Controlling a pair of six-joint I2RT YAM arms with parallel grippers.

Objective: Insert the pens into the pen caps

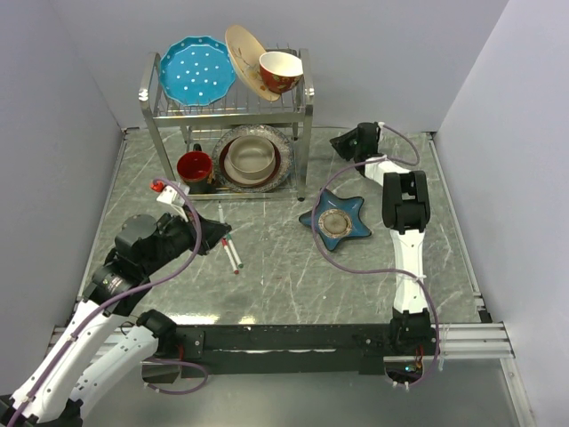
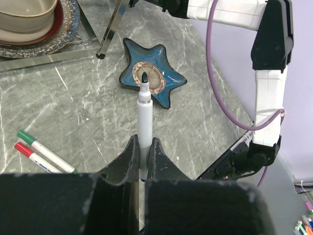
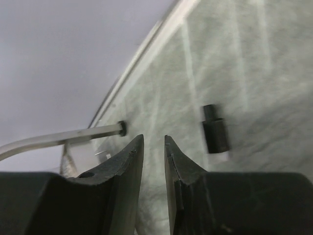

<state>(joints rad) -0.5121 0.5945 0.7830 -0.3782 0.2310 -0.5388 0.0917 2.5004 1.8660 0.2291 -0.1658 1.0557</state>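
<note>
The left tool [image 2: 145, 147] is pinched on the white barrel of a black-tipped pen [image 2: 145, 105]. The pen sticks straight out past the fingertips, its bare nib pointing away over the grey marbled worktop [image 2: 88, 112]. In the left wrist view a green-ended pen [image 2: 46, 152] and a red-ended pen [image 2: 32, 155] lie side by side on the worktop, left of that tool. A blue star-shaped dish [image 2: 171, 82] sits beyond the nib.

Near the worktop's far right edge, the right tool [image 3: 154, 142] hangs low, its jaws spread by a narrow gap with nothing between them. A black cap [image 3: 215, 129] lies on the worktop just right of its fingertips, apart from them.
</note>
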